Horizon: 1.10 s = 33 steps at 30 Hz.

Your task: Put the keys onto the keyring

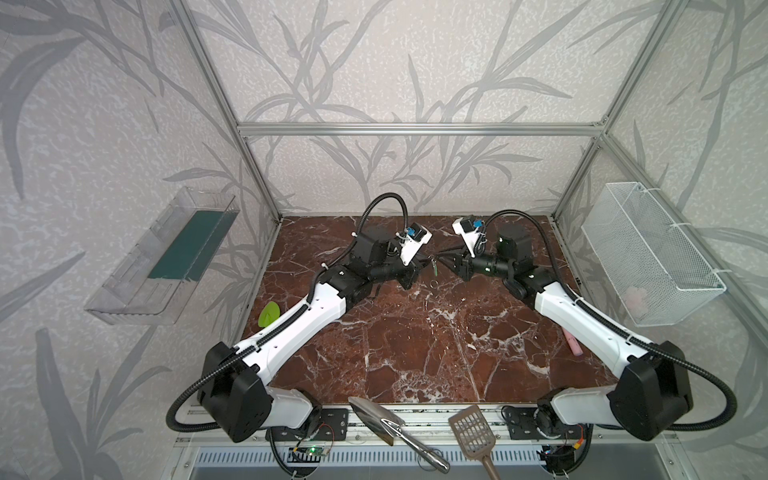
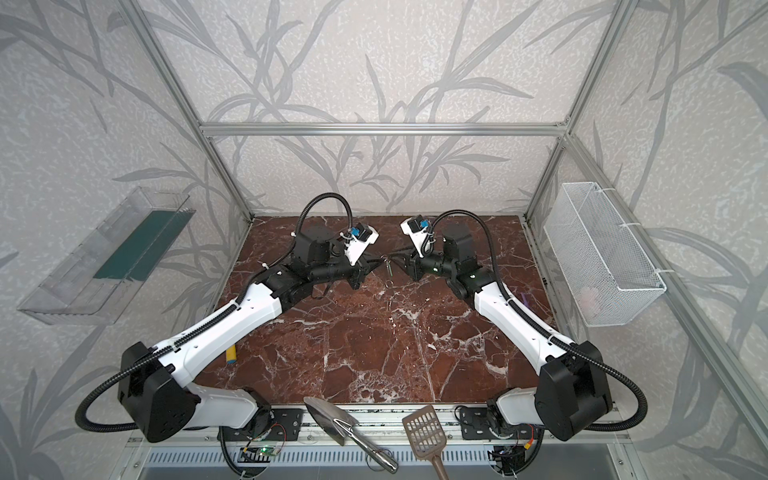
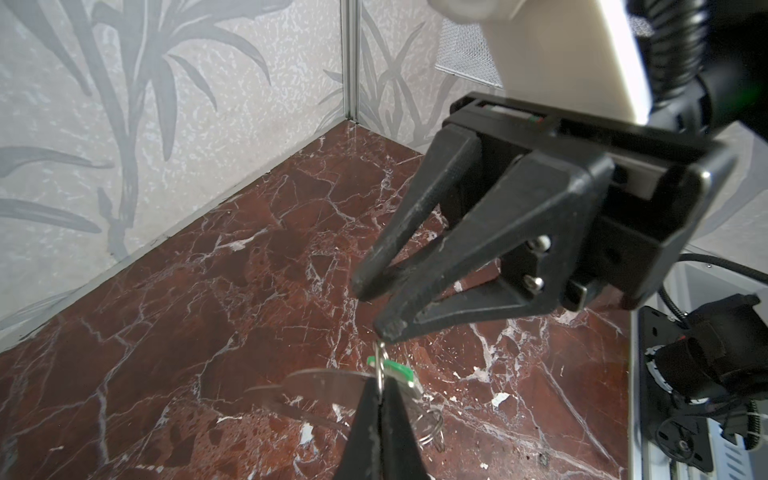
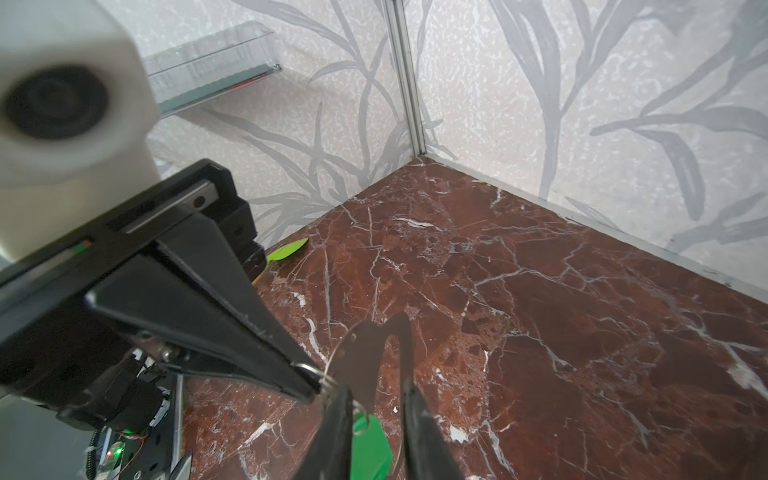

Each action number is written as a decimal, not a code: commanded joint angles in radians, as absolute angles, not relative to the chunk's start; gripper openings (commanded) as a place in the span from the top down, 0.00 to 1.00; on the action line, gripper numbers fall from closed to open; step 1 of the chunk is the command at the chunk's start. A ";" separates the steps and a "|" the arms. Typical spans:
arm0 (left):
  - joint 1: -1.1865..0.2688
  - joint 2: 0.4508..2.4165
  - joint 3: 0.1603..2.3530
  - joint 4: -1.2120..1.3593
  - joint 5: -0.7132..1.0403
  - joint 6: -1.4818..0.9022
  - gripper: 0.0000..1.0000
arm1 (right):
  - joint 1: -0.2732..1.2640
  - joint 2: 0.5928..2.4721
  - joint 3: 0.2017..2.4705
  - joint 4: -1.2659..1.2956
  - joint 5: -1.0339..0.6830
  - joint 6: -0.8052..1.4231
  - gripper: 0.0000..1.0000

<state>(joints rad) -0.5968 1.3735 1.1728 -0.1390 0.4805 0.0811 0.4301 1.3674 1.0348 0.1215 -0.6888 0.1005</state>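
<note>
Both grippers meet above the back middle of the marble table. My left gripper (image 3: 380, 388) (image 1: 427, 263) is shut on a thin metal keyring (image 3: 380, 360). A green-headed key (image 3: 397, 370) (image 4: 371, 446) (image 1: 436, 270) and a clear plastic tag (image 3: 318, 386) (image 4: 360, 353) hang from that keyring. My right gripper (image 4: 374, 392) (image 3: 376, 308) (image 1: 441, 260) faces the left one, its jaws a small way apart. The tag's edge and the key's head lie between those jaws. One of its fingers (image 4: 338, 411) sits against the ring.
A ring (image 3: 432, 428) (image 1: 434, 284) hangs in the air below the grippers. A lime-green leaf scoop (image 1: 269, 313) sits at the left edge, a pink stick (image 1: 572, 345) at the right. A metal trowel (image 1: 374, 419) and a brown slotted scoop (image 1: 471, 428) lie in front. A wire basket (image 1: 648, 257) hangs on the right wall.
</note>
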 commanded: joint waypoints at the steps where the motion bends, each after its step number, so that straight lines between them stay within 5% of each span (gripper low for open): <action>1: -0.579 1.337 1.148 -0.045 0.559 0.046 1.00 | 0.432 1.339 0.997 0.281 -0.780 0.169 0.79; 33: -0.544 1.282 1.127 0.028 0.687 -0.004 1.00 | 0.430 1.422 1.015 0.499 -0.990 0.316 0.87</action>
<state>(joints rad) -0.5449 1.2804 1.0893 -0.0269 0.6441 0.0055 0.4301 1.4239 0.9810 0.4599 -0.9581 0.3061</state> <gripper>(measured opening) 0.047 0.134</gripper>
